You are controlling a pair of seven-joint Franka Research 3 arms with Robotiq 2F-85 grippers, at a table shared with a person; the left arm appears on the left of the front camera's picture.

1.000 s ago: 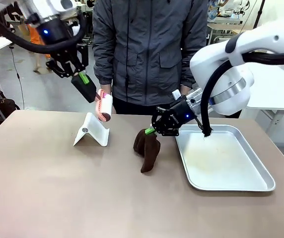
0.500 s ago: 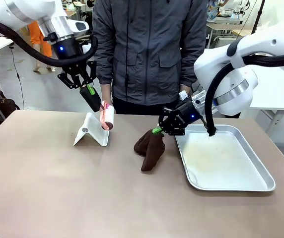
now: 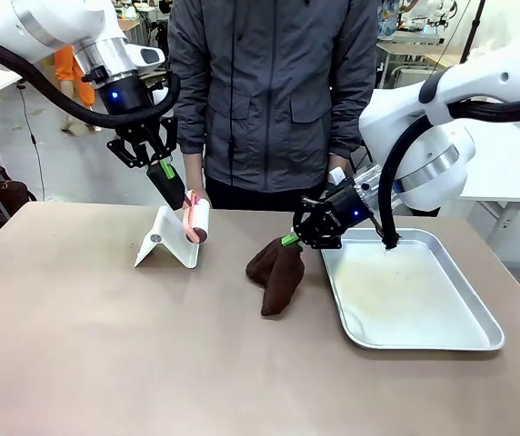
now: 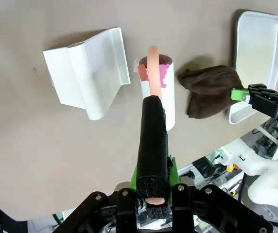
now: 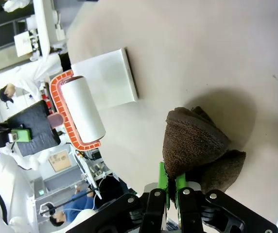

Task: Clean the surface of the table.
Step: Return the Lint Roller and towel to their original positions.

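Front view: left gripper (image 3: 171,182) in the upper left of the frame, clamped on the black handle of a lint roller (image 3: 196,218), with the white roll hanging just above a white folded stand (image 3: 169,239). Right gripper (image 3: 294,238) near the middle, pinched tight on the top of a dark brown cloth (image 3: 275,271), with the lower part of the cloth drooping onto the table (image 3: 105,354). Brownish-tan table across the whole lower frame, under everything. Silver tray (image 3: 460,336) at the right, resting on the table just beside the cloth. Person in a grey jacket (image 3: 274,82) at the top centre, behind the far edge.

Left wrist view: black handle running up from between the closed fingers, pink frame and white roll at centre, white stand to the left of it, cloth and tray to the right.

Right wrist view: green pads (image 5: 163,187) pressed on the cloth at the bottom centre.
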